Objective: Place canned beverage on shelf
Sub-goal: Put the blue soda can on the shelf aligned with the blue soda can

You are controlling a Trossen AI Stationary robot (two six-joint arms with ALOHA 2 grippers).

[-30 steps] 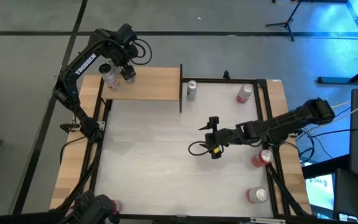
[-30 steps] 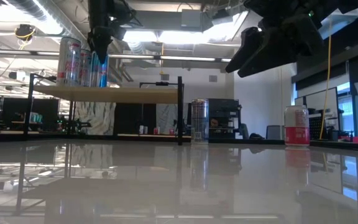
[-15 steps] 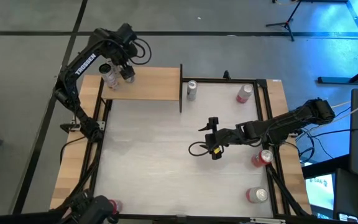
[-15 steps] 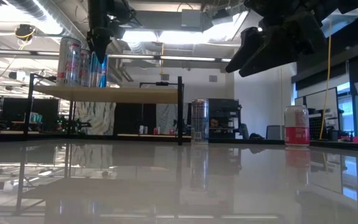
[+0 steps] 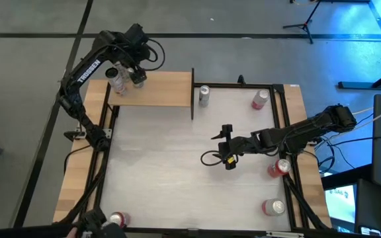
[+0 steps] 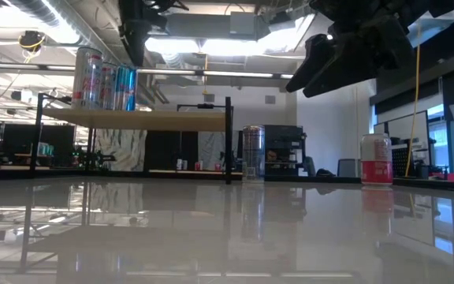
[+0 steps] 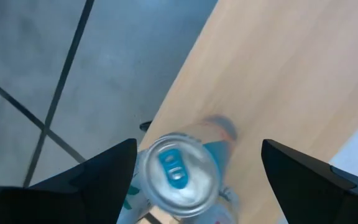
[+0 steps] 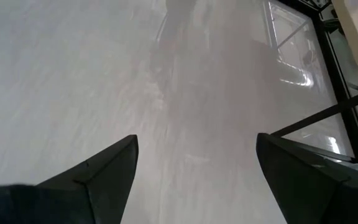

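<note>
Left gripper (image 5: 137,74): positioned above the far left end of the shelf, fingers spread wide and clear of the can below; nothing was held. In the left wrist view the two dark fingers (image 7: 98,177) stood apart on either side of the can top, not touching it.
Blue can (image 7: 179,174): stood upright on the shelf, near its far left corner, silver lid with blue tab facing up. In the low view it stood at (image 6: 124,87), just beside the other cans.
Neighbouring cans (image 6: 87,77): upright on the shelf, grouped at its left end beside the blue can.
Shelf (image 5: 161,89): light tan board with black frame, raised on black legs at the far left of the tabletop (image 5: 177,172).
Right gripper (image 5: 227,147): hovered above the middle of the tabletop, fingers spread, empty. The right wrist view showed only bare white surface between its fingers (image 8: 98,174).
Silver can (image 5: 204,95): upright on the tabletop, just beside the shelf's right end.
Red cans: one at the far right (image 5: 260,99), two along the right edge (image 5: 280,167) (image 5: 274,207), one at the near left corner (image 5: 116,219).
</note>
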